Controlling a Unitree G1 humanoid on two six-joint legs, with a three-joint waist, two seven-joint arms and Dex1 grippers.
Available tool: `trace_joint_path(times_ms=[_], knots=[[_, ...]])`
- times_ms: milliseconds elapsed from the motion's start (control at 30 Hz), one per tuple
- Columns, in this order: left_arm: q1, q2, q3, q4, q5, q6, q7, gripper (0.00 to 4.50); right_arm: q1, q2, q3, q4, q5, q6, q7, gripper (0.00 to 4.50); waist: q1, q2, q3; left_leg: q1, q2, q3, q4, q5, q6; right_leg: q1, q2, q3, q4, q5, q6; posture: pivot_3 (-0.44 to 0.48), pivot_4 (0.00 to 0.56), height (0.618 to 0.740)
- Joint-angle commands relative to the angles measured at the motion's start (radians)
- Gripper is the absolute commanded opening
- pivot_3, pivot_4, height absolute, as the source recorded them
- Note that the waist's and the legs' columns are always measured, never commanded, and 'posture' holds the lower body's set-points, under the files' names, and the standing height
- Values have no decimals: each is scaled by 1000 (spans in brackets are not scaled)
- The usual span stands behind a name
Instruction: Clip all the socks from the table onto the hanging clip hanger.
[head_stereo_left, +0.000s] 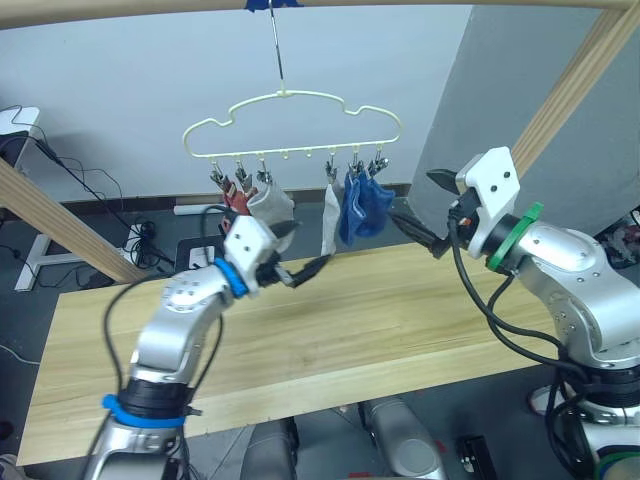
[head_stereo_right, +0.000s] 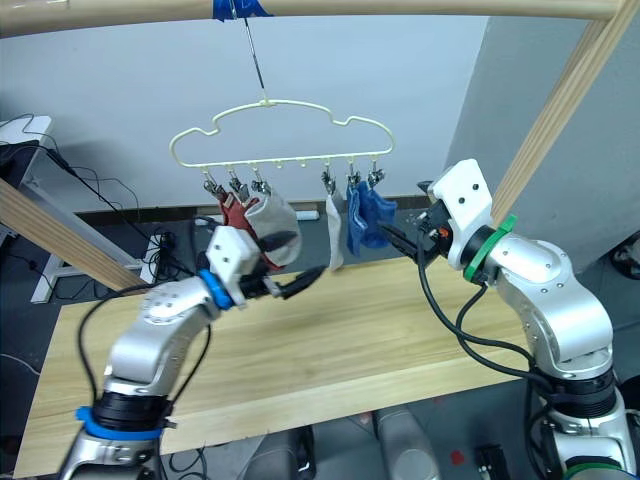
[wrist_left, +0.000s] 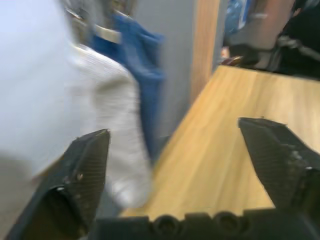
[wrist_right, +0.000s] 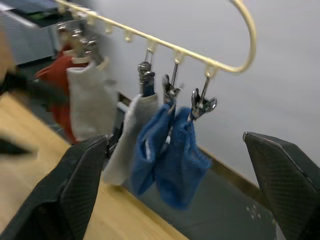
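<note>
The pale yellow-green clip hanger (head_stereo_left: 290, 120) hangs by its hook from the top pole. Clipped to it from left to right are rust red socks (head_stereo_left: 235, 197), a light grey sock (head_stereo_left: 272, 204), another grey sock (head_stereo_left: 330, 225) and two blue socks (head_stereo_left: 366, 207). My left gripper (head_stereo_left: 300, 252) is open and holds nothing, just below the left grey sock (wrist_left: 115, 130). My right gripper (head_stereo_left: 422, 210) is open and holds nothing, right of the blue socks (wrist_right: 175, 150). The light wooden table (head_stereo_left: 380, 320) lies below both.
Round wooden frame poles slant down at the right (head_stereo_left: 570, 90) and left (head_stereo_left: 60, 225), and one runs across the top. Behind the table are a white desk (head_stereo_left: 20, 120), floor cables (head_stereo_left: 140, 235) and the wall.
</note>
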Motion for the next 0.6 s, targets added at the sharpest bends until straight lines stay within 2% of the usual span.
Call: trace_joint_path(times_ms=[33, 200, 300, 533, 600], knots=[[13, 97, 81, -56, -61, 51, -65, 4453, -17, -52, -41, 37, 32, -86, 111, 4500, 5, 0, 0, 0, 0, 0, 0, 0, 0, 0, 0, 0, 0, 0, 0, -177, 207, 740], [25, 268, 108, -16, -15, 62, -131, 4453, -46, -112, -69, 107, 76, -115, 208, 4500, 28, 0, 0, 0, 0, 0, 0, 0, 0, 0, 0, 0, 0, 0, 0, -144, 201, 740], [11, 323, 134, 62, 7, 52, -132, 4453, -57, -150, -84, 153, 84, -137, 258, 4500, 45, 0, 0, 0, 0, 0, 0, 0, 0, 0, -1, 0, 0, 0, 0, -134, 197, 740], [-9, 335, 163, 227, 23, 8, -129, 4453, -65, -184, -70, 258, 51, -215, 313, 4500, 76, 0, 0, 0, 0, 1, 0, 0, 0, -1, -1, 0, 0, 0, 0, -114, 187, 740], [-21, 328, 169, 254, 23, -16, -126, 4453, -70, -181, -66, 275, 47, -229, 318, 4500, 78, 0, 0, 0, 0, 1, 0, 0, 0, -1, -2, -1, 0, 2, -5, -107, 187, 740]])
